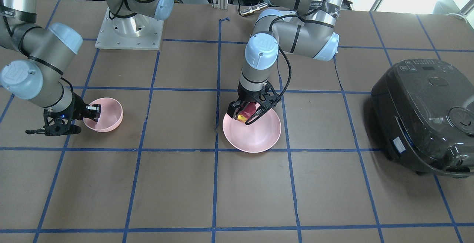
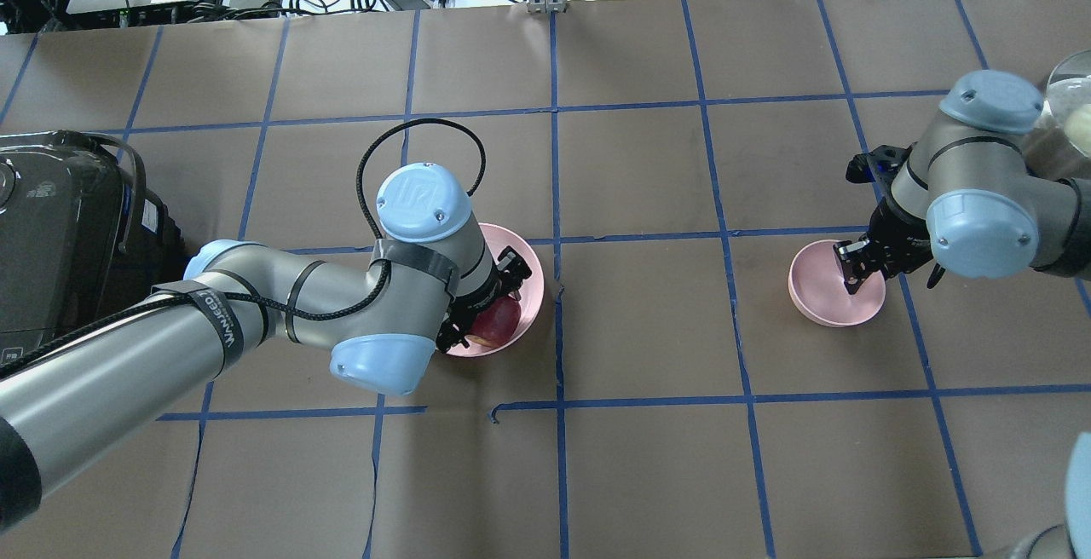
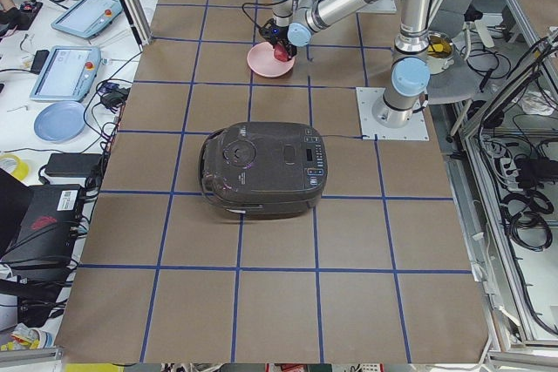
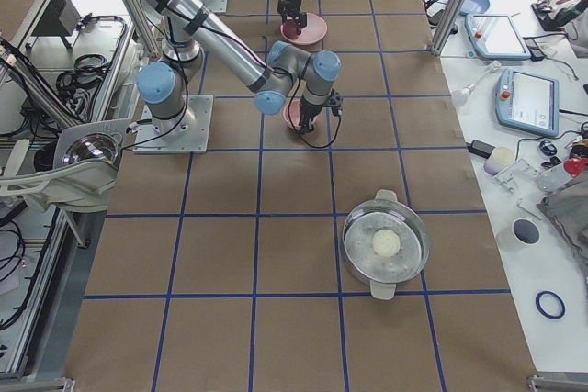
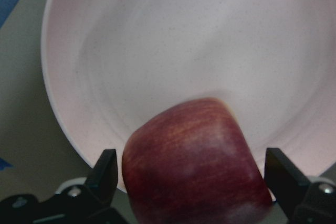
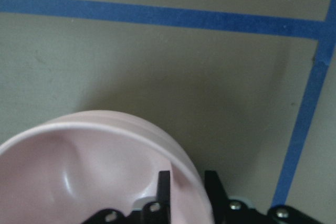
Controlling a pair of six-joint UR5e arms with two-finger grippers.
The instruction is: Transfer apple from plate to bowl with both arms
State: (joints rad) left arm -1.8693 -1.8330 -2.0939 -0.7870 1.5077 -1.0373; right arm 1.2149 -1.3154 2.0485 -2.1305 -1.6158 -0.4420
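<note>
The dark red apple with a yellow patch lies in the wide pink plate, close to its rim. My left gripper is down over it and open, one finger close on each side of the apple, with thin gaps showing in the left wrist view. The small deep pink bowl stands far off on the table. My right gripper is closing on the bowl's rim, one finger inside and one outside. The overhead view shows the apple, plate and bowl.
A dark grey rice cooker stands beyond the plate on my left side. A steel pot with a glass lid stands on my right side. The right arm's base plate is at the table's back. Blue tape lines grid the brown table.
</note>
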